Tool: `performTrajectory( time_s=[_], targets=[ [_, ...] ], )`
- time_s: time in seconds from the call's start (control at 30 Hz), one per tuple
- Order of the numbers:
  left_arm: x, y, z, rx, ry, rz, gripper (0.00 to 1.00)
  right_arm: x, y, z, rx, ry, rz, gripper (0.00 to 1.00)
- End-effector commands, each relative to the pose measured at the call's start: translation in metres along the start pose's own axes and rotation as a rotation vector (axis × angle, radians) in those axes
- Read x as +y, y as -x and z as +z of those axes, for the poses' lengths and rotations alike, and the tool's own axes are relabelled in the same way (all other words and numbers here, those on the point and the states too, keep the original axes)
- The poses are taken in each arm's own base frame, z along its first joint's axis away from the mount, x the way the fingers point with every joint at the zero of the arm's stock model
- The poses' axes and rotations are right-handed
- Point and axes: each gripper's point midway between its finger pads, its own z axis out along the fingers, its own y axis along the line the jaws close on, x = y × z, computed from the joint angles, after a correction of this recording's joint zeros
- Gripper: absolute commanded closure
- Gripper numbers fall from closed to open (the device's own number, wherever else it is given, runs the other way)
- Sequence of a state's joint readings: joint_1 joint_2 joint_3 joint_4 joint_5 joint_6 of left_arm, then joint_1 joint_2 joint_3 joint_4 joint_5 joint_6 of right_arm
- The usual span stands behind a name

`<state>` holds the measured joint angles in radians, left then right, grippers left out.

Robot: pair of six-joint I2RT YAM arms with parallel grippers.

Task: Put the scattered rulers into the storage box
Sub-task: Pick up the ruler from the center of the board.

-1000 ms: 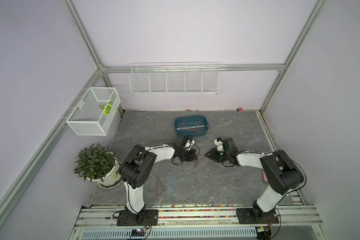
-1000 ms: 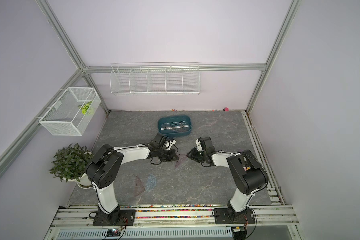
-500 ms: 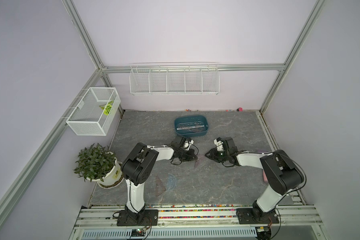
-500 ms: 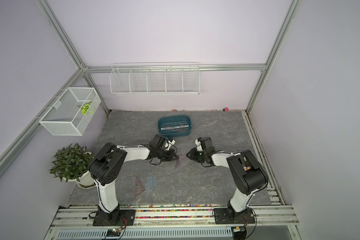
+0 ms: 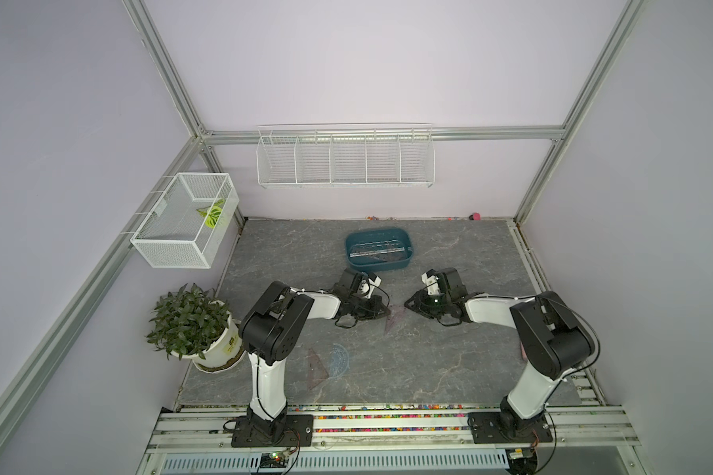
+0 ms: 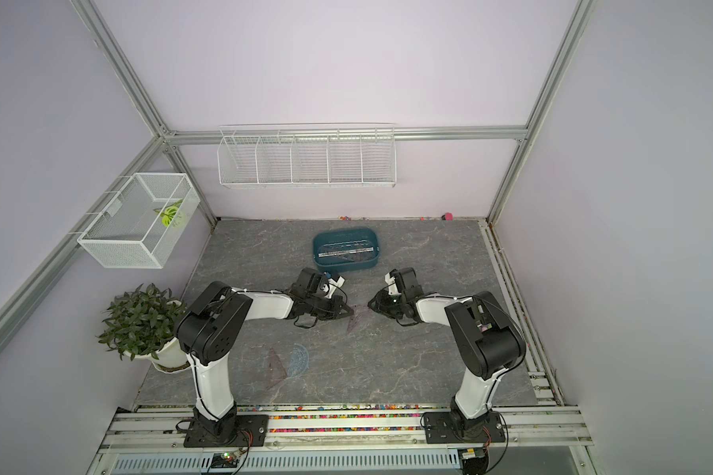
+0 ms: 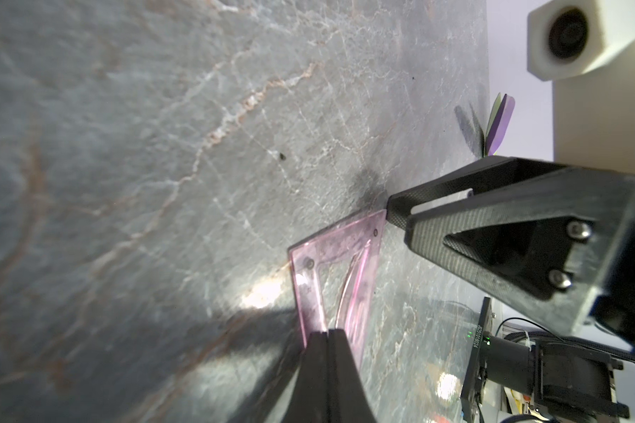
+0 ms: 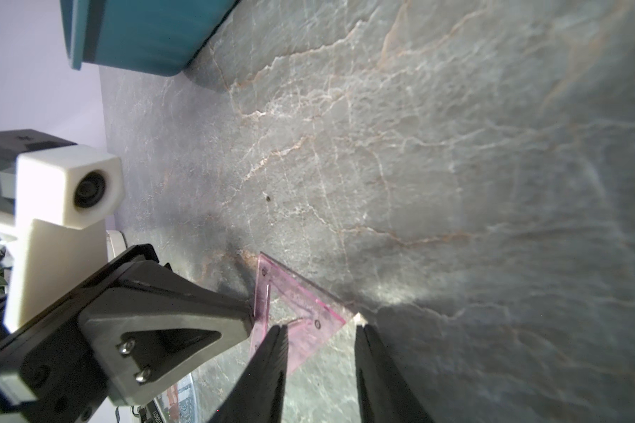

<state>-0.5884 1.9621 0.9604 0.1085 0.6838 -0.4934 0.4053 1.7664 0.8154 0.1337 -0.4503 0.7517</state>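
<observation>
Left wrist view has my left claw [image 7: 327, 332] closed tight, its tips lying over one leg of the pink triangle [image 7: 340, 271], which rests flat on the counter [image 7: 125, 146]. Whether it actually pinches the plastic I cannot tell. My right claw [image 8: 319, 327] stands partly parted, with one corner of the triangle between its fingers.

In a top view the triangle sits mid-counter, with my left claw at its 9 o'clock and my right at 3. The storage box [image 5: 381, 266] is at 12, with clear strips inside. A second triangle [image 5: 318, 368] and a protractor [image 5: 340, 362] lie at about 7 o'clock.

I judge the piece light, stiff, thin and slick. Flat on stone it offers no edge, so I'd tip one side up and take the raised corner across its faces. I'd do that gently, since a hard squeeze could skate it away.
</observation>
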Motion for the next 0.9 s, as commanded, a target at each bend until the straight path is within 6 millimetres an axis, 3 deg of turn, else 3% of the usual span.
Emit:
performTrajectory(
  time_s=[0.0,0.43,0.87],
  targets=[
    [0.075,-0.061,0.008,0.134,0.228,-0.161,1.0,-0.012,-0.01,0.008,0.043,-0.048,0.04,0.63],
    [0.078,-0.065,0.009,0.138,0.226,-0.169,1.0,-0.005,-0.016,0.023,0.094,0.018,0.1,0.68],
    [0.082,-0.068,0.014,0.154,0.22,-0.175,1.0,0.007,-0.008,0.041,0.073,0.177,0.186,0.75]
  ],
)
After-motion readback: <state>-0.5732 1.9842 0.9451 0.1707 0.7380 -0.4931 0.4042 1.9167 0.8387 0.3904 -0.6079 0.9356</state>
